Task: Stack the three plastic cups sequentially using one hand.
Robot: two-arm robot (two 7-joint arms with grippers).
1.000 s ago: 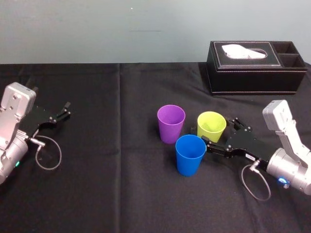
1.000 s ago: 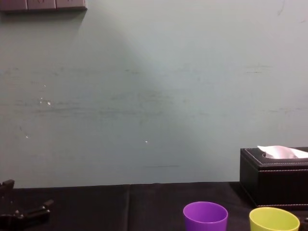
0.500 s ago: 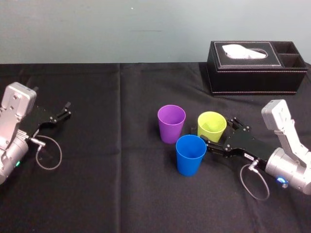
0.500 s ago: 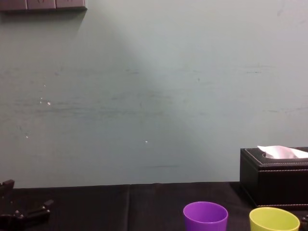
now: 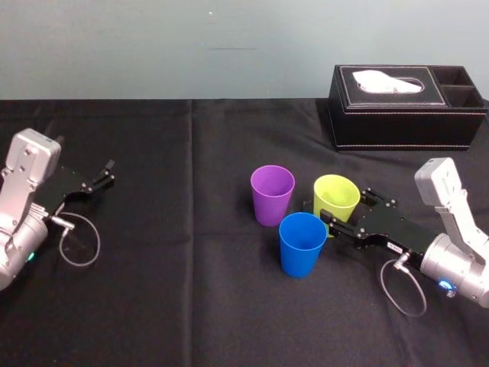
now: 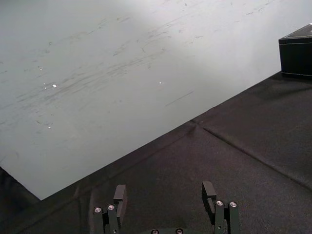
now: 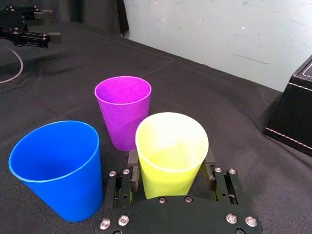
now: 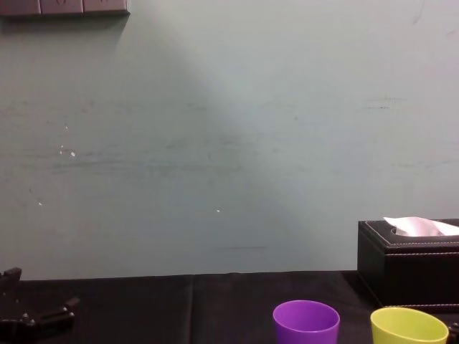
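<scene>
Three plastic cups stand upright and close together near the table's middle: a purple cup, a yellow-green cup to its right, and a blue cup in front of them. My right gripper is held low above the cloth, its two fingers pressed against the lower sides of the yellow-green cup. The blue cup sits just beside the gripper's near finger. My left gripper rests far off on the table's left, open and holding nothing.
A black tissue box stands at the back right, behind the right arm. The black cloth covers the whole table, with open room in front of and left of the cups. A cable loop hangs by the right wrist.
The right gripper's fingers have drawn in against the yellow-green cup, which shifted very slightly. The left arm has stayed where it was.
</scene>
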